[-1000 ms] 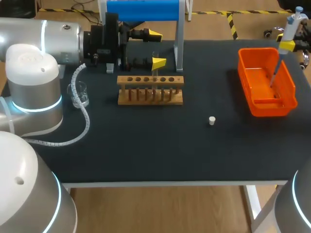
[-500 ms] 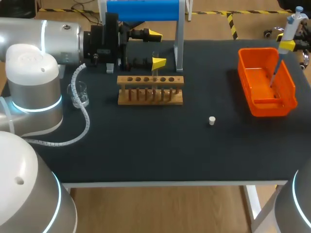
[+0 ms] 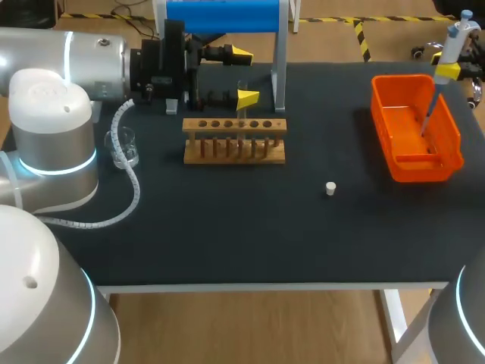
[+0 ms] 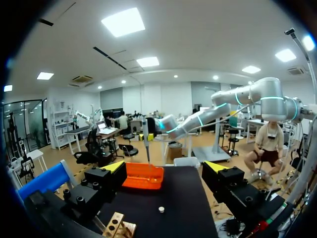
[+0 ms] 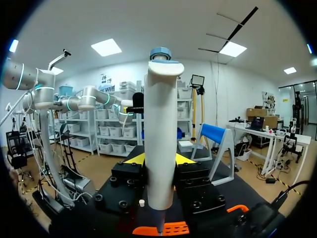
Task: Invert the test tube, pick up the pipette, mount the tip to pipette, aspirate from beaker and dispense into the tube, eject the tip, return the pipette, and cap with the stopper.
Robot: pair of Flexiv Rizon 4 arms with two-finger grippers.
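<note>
Overhead, our left pincer [image 3: 244, 76] gapes wide behind the rack [image 3: 235, 141]; the stopper [image 3: 330, 188] lies on the desk [image 3: 250, 227]. Left wrist: fingers [image 4: 115, 166] parted, nothing between. Right wrist: our right pincer [image 5: 159, 159] clamps the pipette [image 5: 161, 124] upright over the orange bin [image 5: 168, 229].
</note>
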